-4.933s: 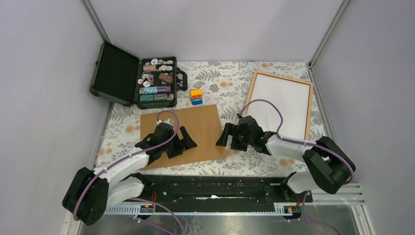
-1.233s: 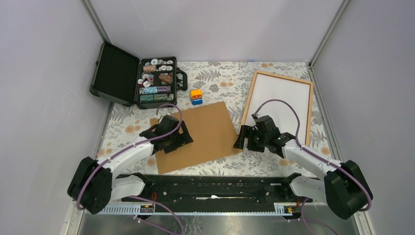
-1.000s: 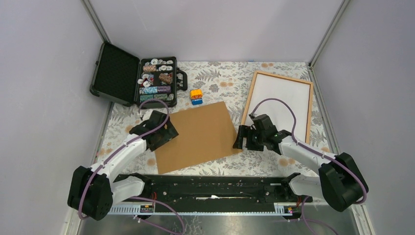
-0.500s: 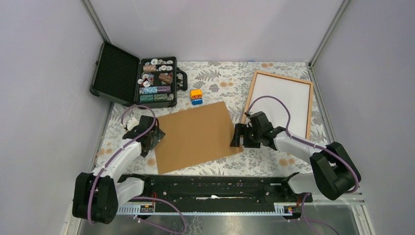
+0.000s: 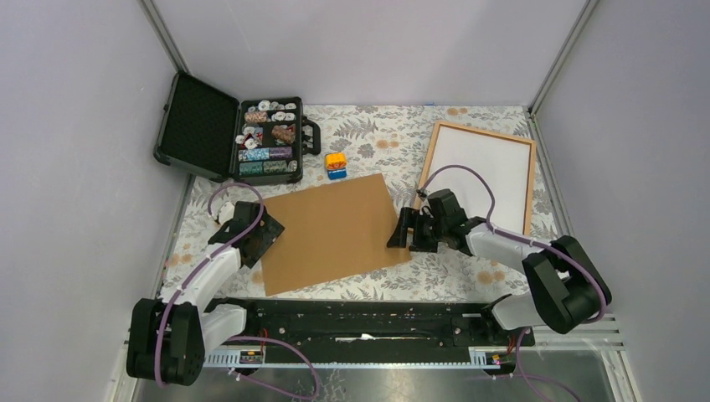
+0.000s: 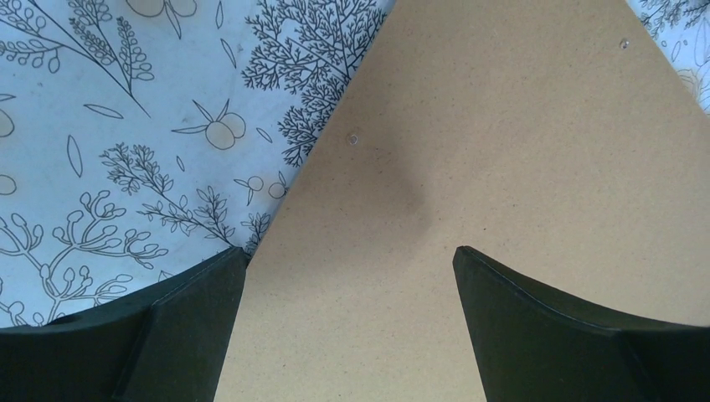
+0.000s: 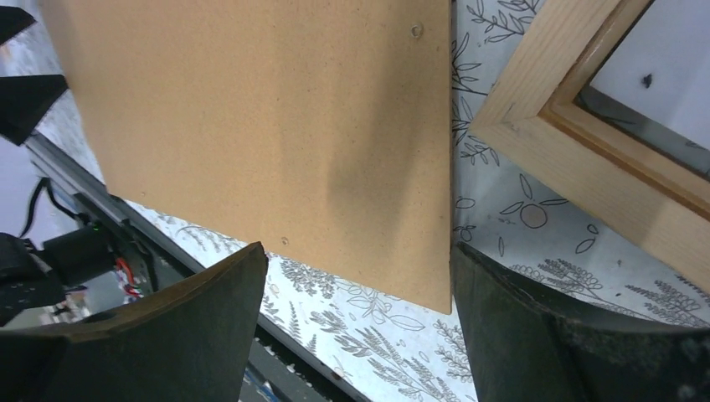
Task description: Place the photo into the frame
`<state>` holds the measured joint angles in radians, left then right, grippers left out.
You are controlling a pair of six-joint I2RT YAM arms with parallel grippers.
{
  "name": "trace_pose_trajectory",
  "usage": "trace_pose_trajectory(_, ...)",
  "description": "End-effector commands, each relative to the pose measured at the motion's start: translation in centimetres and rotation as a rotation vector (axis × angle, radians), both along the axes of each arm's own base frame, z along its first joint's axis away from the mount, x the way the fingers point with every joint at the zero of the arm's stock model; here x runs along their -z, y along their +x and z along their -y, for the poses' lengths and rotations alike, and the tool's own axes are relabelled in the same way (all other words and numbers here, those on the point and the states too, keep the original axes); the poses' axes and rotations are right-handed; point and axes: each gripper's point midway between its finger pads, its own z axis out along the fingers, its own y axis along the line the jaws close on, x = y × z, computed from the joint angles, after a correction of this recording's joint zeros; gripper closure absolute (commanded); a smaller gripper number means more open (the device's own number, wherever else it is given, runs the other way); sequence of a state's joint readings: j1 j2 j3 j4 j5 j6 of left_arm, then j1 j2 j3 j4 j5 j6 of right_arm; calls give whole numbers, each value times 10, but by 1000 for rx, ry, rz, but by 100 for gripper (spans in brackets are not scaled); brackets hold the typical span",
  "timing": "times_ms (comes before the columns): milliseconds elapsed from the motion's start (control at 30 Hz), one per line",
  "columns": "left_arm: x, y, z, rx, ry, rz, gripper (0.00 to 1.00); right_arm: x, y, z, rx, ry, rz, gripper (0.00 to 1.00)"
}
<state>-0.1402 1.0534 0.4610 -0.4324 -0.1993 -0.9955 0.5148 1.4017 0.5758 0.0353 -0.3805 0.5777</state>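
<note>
Flanking the backing board (image 5: 331, 230), jaws open and empty, the left gripper (image 5: 266, 237) and right gripper (image 5: 406, 235) may shove it into the frame (image 7: 519, 109).

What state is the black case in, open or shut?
Open: the black case has its lid laid back flat, chips showing in its compartments.

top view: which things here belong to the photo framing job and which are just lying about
For the job: frame; white sheet inside it, possibly the photo back up; brown backing board.
Lying about: open black case; small orange-and-blue cube.
</note>
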Motion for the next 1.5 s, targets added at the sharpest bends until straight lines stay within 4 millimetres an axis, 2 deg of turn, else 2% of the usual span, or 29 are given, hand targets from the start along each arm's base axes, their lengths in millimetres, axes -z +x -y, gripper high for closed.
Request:
trace_pose_trajectory(0, 15, -13, 26, 65, -134, -41, 1, -59, 0, -35, -50, 261, 52, 15)
trace_pose_trajectory(100, 16, -15, 36, 87, -187, -37, 2, -83, -1, -38, -50, 316, 82, 15)
trace_pose_trajectory(200, 12, -14, 47, 116, -243, -20, 3, -93, 0, -34, -23, 316, 107, 15)
trace_pose_trajectory(367, 4, -13, 61, 140, -313, 13, 4, -78, 4, -17, 63, 227, 116, 13)
trace_pose_trajectory(567, -6, -8, 88, 209, -353, 36, 4, -60, 11, 6, 148, 103, 150, 12)
trace_pose_trajectory(733, -6, -6, 106, 234, -361, 34, 5, -38, 14, 34, 204, -59, 156, 10)
trace_pose_trajectory(900, -5, -4, 104, 235, -335, 33, 4, -27, 11, 58, 183, -216, 156, 10)
trace_pose_trajectory(967, -3, -5, 101, 232, -321, 30, 4, -26, 6, 73, 167, -312, 143, 10)
trace_pose_trajectory(1067, 1, -8, 99, 235, -310, 20, 4, -36, 2, 99, 184, -455, 137, 10)
trace_pose_trajectory(1100, 2, -9, 99, 235, -309, 19, 4, -39, 0, 104, 210, -463, 133, 9)
trace_pose_trajectory(1167, 4, -10, 98, 237, -307, 17, 4, -44, -5, 96, 225, -397, 123, 7)
trace_pose_trajectory(1267, 5, -10, 97, 242, -300, 22, 4, -51, -7, 95, 357, -312, 113, 3)
trace_pose_trajectory(1400, 5, -10, 97, 254, -294, 27, 4, -41, -5, 114, 549, -281, 137, 0)
trace_pose_trajectory(1467, 4, -9, 99, 268, -296, 30, 4, -39, -4, 114, 614, -199, 139, 0)
